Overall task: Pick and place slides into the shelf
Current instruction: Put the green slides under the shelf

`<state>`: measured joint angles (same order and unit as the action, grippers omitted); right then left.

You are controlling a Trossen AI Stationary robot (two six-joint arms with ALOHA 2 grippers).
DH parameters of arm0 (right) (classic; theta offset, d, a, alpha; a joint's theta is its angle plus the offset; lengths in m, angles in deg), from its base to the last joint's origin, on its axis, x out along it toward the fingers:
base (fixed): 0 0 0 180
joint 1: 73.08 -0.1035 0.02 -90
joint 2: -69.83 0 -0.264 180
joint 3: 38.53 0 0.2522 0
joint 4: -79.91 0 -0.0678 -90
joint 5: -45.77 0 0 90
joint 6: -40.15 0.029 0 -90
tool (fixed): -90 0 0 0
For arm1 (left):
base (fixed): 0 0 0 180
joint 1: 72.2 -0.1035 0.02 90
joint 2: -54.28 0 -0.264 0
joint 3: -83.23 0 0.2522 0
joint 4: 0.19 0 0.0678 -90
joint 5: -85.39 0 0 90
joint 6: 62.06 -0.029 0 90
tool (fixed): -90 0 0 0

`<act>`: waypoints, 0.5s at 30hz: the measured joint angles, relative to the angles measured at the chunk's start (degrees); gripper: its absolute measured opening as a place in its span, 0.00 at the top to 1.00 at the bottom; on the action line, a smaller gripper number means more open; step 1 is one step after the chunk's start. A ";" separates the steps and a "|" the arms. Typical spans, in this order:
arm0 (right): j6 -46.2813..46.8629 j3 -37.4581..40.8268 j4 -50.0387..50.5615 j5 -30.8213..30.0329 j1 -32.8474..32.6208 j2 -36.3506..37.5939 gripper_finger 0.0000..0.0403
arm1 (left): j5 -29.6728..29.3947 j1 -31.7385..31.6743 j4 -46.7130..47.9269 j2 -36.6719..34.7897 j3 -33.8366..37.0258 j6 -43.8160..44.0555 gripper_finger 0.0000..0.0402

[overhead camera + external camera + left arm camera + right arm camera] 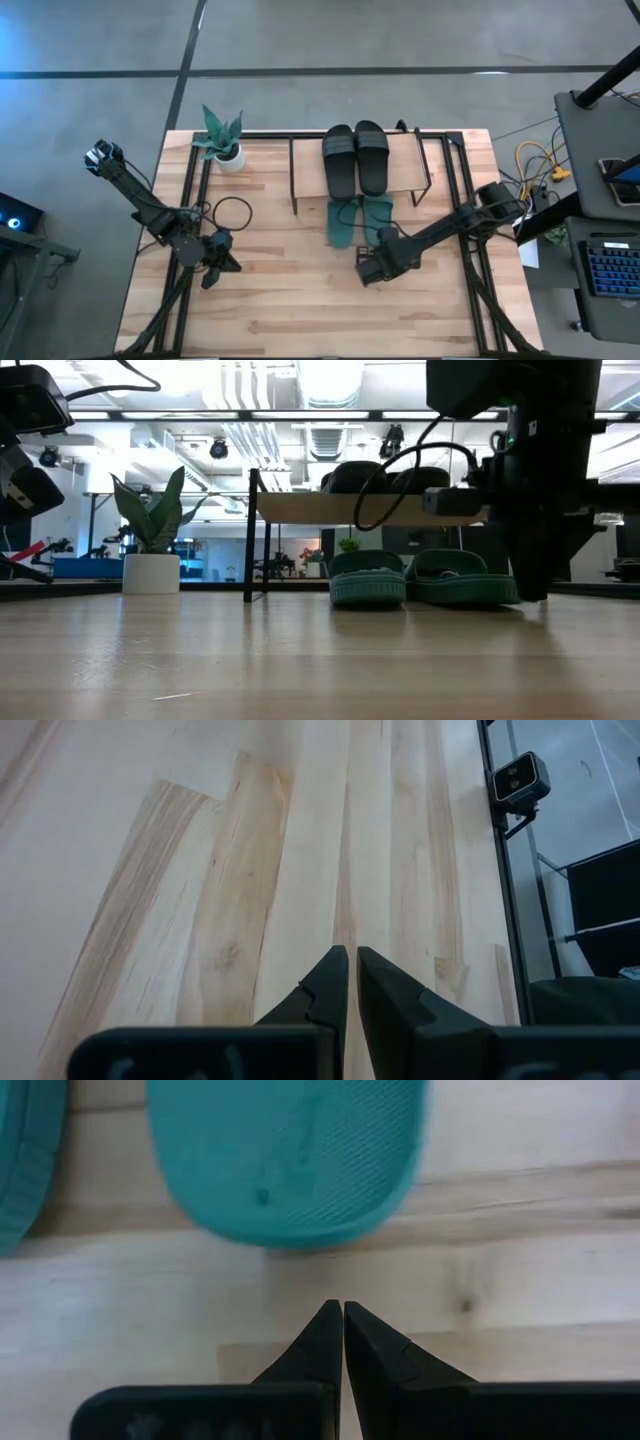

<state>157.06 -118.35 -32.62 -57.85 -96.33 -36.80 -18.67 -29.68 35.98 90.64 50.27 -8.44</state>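
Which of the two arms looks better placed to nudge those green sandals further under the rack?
The right. Its right gripper, shut and holding nothing, sits just off the heel of a teal slide by the shelf. The left gripper waits far off on the table's left side, shut, facing bare wood.

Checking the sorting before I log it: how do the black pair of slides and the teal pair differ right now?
The black slides lie on the shelf's wooden top board; the teal slides lie on the table under it, heels sticking out in front. The black pair is fully in view from above; the teal pair is partly covered by the board. Both pairs lie side by side, same shape.
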 joint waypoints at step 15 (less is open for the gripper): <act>-5.89 3.66 -2.58 -6.18 4.56 0.14 0.98 | 0.52 -0.01 -0.32 -0.02 0.00 0.14 0.97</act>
<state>151.17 -114.69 -35.20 -64.03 -91.78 -36.66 -18.15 -29.69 35.66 90.62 50.27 -8.29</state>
